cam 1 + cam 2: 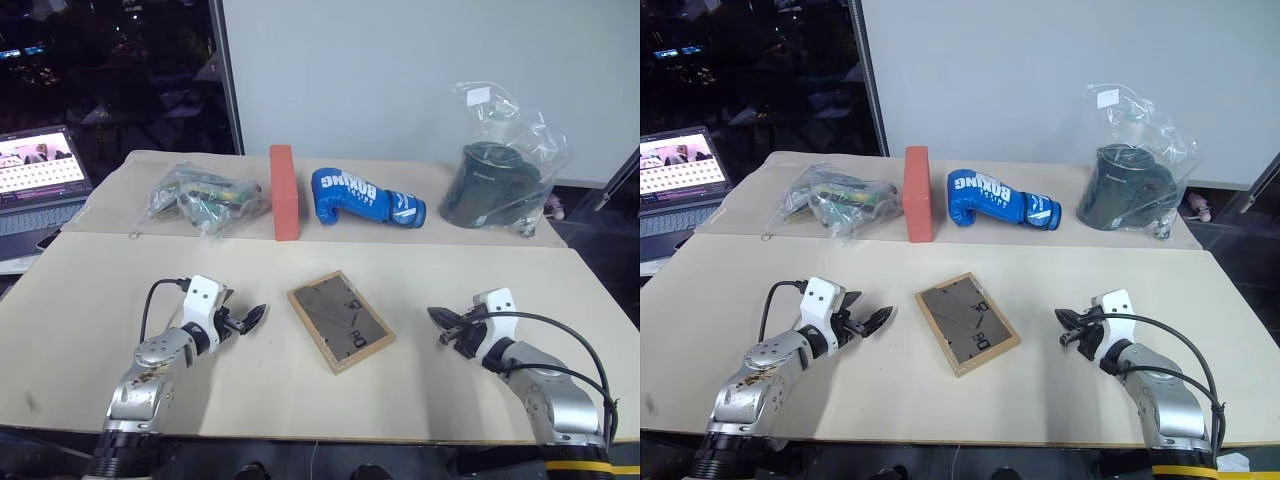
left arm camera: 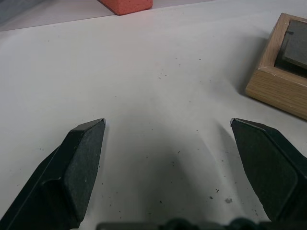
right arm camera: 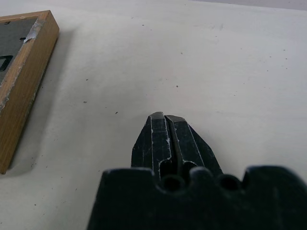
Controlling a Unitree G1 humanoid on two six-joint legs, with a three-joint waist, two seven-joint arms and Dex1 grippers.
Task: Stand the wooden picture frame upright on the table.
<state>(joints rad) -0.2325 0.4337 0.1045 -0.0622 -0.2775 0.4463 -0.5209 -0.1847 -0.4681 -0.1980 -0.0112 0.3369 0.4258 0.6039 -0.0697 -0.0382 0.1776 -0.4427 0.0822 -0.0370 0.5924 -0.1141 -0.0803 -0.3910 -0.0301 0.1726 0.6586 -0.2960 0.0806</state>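
Note:
The wooden picture frame (image 1: 340, 321) lies flat on the table (image 1: 90, 290), face down, with its brown-grey backing board and small clips upward. It rests midway between my two grippers. My left gripper (image 1: 252, 317) hovers low to the left of the frame, open, with nothing between its fingers; a corner of the frame (image 2: 283, 72) is in the left wrist view. To the frame's right my right gripper (image 1: 436, 318) is shut and empty, pointing toward it. One edge of the frame (image 3: 21, 76) appears in the right wrist view.
Along the back of the table stand a bagged bundle (image 1: 205, 198), an upright red-orange brick block (image 1: 285, 192), a blue boxing glove (image 1: 362, 197) and a dark object in a clear bag (image 1: 500, 180). A laptop (image 1: 40, 185) sits off the left edge.

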